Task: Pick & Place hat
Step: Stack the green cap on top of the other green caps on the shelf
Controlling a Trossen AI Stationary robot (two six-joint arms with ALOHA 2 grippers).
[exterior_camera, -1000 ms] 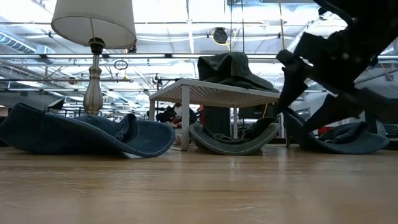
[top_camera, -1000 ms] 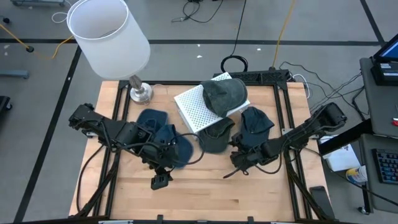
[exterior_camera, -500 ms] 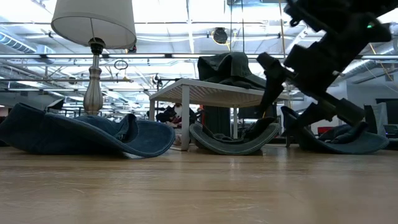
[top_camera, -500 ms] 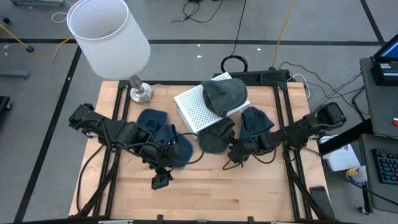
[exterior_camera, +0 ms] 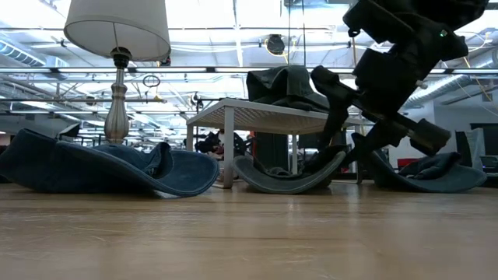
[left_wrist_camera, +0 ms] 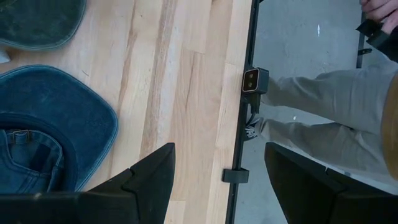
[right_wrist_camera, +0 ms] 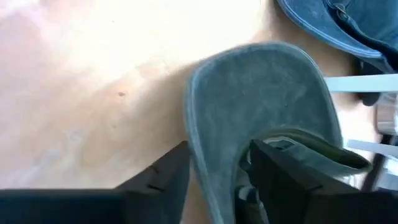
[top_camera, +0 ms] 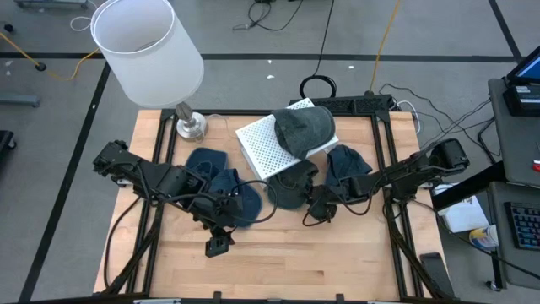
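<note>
A dark green hat [top_camera: 291, 187] lies on the table with its far part under the white rack [top_camera: 261, 143]; its brim [right_wrist_camera: 249, 106] points toward my right gripper. My right gripper [top_camera: 313, 213] is closing at the hat's near right side, and its two fingers stand on either side of the brim's edge [right_wrist_camera: 208, 180]. A second green hat [top_camera: 305, 128] lies on top of the rack. Blue hats [top_camera: 221, 192] lie at the left, and a dark blue hat [top_camera: 346, 167] lies at the right. My left gripper [top_camera: 218, 245] is open and empty, near the blue hats. My right gripper comes level and low from the table's right side, its closing fingers [right_wrist_camera: 158, 180] astride the green hat's brim edge. Whether they touch the brim I cannot tell. The hat rests on the table.
A lamp with a white shade [top_camera: 148, 51] stands on its metal base [top_camera: 191, 127] at the far left corner. Bare wood [top_camera: 278, 262] stretches along the near side. A person's legs [left_wrist_camera: 323, 112] show beyond the table's edge in the left wrist view.
My right gripper has gone toward the table's left edge and a little toward the far edge, up to the dark green hat's brim, and is closing.
</note>
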